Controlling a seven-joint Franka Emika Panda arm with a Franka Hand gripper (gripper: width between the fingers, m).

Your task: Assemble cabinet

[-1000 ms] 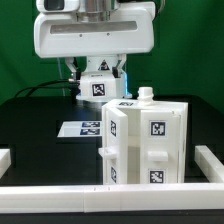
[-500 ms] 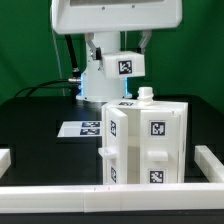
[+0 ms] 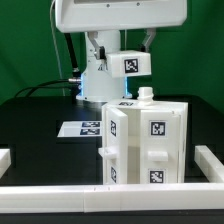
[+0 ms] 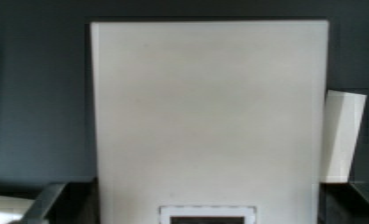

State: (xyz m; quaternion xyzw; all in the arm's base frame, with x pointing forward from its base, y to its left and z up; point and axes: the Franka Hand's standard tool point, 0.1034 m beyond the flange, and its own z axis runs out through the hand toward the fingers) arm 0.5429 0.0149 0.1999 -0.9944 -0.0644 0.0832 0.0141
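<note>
The partly built white cabinet (image 3: 146, 142) stands upright near the front of the table, with tags on its faces and a small knob (image 3: 148, 94) on top. My gripper (image 4: 207, 208) is shut on a flat white panel (image 4: 207, 110) and holds it in the air above and behind the cabinet. In the exterior view the panel (image 3: 112, 82) hangs tilted under the arm, its tag (image 3: 135, 64) facing the camera. The panel fills the wrist view, and dark fingers (image 4: 56, 200) show at its sides. Another white part (image 4: 350, 135) shows at the panel's edge.
The marker board (image 3: 84, 128) lies flat on the black table at the cabinet's left in the exterior view. A low white rail (image 3: 100, 196) runs along the front, with pieces at the left (image 3: 5, 158) and right (image 3: 211, 160). The arm's white body (image 3: 120, 15) fills the top.
The arm has risen and lifted the panel up, and its tag has shifted up and toward the exterior view's right. The cabinet has not moved.
</note>
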